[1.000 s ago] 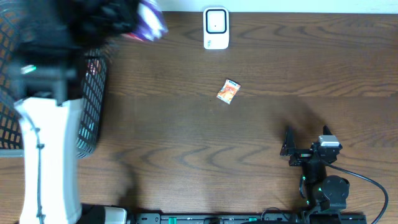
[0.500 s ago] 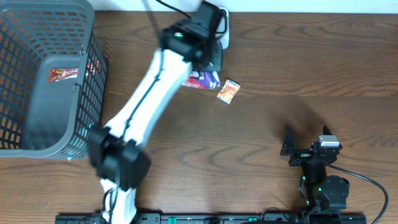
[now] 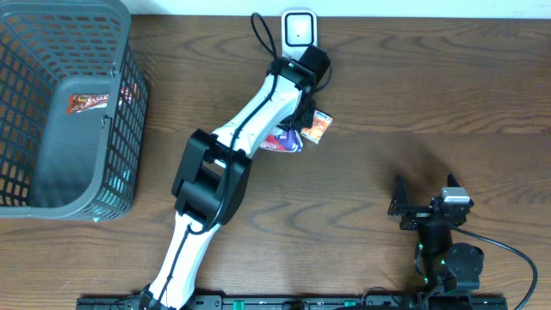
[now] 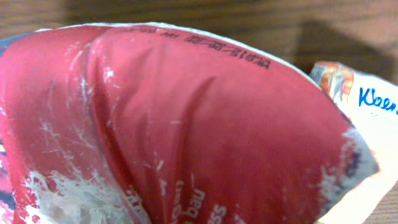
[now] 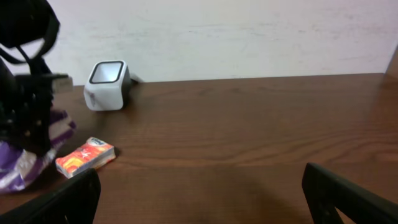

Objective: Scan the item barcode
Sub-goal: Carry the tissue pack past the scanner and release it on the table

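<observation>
A red and purple snack bag (image 3: 282, 143) lies on the wooden table under my left arm, and its red foil (image 4: 186, 124) fills the left wrist view. My left gripper (image 3: 303, 108) sits low over the bag's right end; its jaws are hidden, and it seems shut on the bag. No barcode shows. The white scanner (image 3: 299, 34) stands at the table's back edge, just beyond the gripper. The right wrist view takes in the scanner (image 5: 107, 85) and the bag (image 5: 25, 158). My right gripper (image 3: 424, 196) rests open at the front right, holding nothing.
A small orange tissue packet (image 3: 318, 126) lies right beside the bag and the left gripper. A grey mesh basket (image 3: 26, 34) stands at the far left with a red packet (image 3: 89, 102) inside. Bare wood stretches between the packet and my right gripper.
My left arm swung from the basket to the table's middle, carrying the bag, and lowered it beside the orange packet in front of the scanner. The right arm has not moved.
</observation>
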